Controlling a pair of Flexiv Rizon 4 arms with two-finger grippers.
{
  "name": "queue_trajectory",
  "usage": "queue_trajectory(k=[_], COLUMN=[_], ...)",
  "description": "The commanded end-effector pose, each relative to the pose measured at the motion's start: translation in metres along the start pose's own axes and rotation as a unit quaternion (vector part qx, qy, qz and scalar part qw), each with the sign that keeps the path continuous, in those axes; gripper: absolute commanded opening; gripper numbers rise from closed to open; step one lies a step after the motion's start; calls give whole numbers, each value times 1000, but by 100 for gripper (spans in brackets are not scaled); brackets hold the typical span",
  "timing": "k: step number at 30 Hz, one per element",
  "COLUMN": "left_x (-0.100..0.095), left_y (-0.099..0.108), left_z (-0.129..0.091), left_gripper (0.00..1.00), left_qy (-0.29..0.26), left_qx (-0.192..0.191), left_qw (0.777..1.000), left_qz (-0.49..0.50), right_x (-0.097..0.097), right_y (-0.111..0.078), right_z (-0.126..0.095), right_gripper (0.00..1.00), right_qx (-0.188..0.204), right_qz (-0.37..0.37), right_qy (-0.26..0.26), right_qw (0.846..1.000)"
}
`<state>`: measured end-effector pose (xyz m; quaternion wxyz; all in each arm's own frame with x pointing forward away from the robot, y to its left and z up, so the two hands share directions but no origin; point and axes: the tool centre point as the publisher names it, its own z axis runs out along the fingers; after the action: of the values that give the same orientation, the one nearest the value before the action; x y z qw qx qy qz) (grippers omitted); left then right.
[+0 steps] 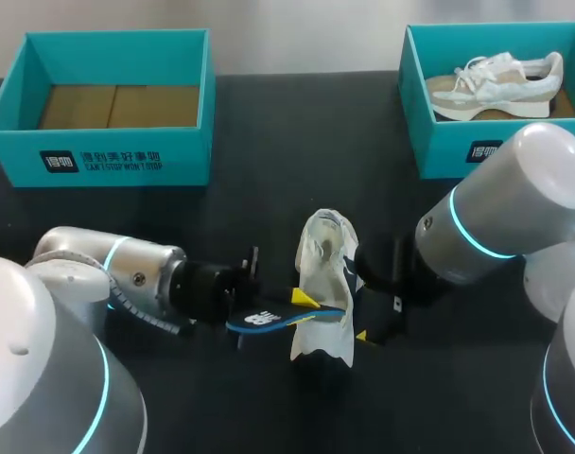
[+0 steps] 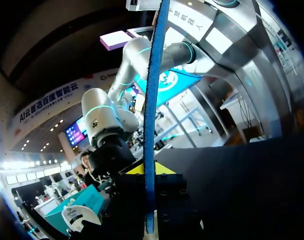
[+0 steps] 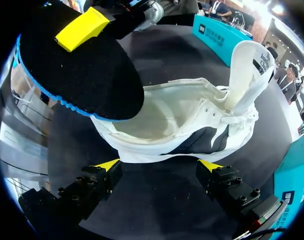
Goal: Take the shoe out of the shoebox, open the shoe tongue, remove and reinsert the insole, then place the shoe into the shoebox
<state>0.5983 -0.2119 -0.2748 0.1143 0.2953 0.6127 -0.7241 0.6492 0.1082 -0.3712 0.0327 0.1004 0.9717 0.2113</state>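
Your left jaws pinch the black, blue-edged insole [image 1: 261, 320] crosswise over the white sneaker [image 1: 325, 253]. Right jaws wide, beside its sole.

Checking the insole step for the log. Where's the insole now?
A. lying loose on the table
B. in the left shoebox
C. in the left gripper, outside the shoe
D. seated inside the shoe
C: the left gripper is shut on the insole, holding it by the shoe, whose inside shows bare in the right wrist view.
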Motion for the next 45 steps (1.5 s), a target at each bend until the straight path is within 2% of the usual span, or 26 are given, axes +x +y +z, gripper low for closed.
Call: queue_trajectory(k=[1,12,22,35,41,45], left_x=[-4,-5,-2,-7,-12,-10], left_y=[20,16,13,20,14,26], left_z=[7,6,-5,3,2,2], left_gripper=[0,0,0,0,0,0], left_qy=[1,2,-5,7,4,7], left_qx=[16,17,11,28,36,30], left_qw=[1000,1000,1000,999,999,999], left_qz=[0,7,11,29,34,26], right_x=[10,19,14,14,14,14], right_y=[5,12,9,9,9,9], right_z=[-6,-9,-5,-5,-5,-5], right_gripper=[100,100,100,100,100,100], right_qx=[9,19,19,19,19,19], right_qz=[1,0,2,2,2,2], right_qy=[-5,-9,-10,-10,-10,-10], right_qw=[1000,1000,1000,1000,1000,1000])
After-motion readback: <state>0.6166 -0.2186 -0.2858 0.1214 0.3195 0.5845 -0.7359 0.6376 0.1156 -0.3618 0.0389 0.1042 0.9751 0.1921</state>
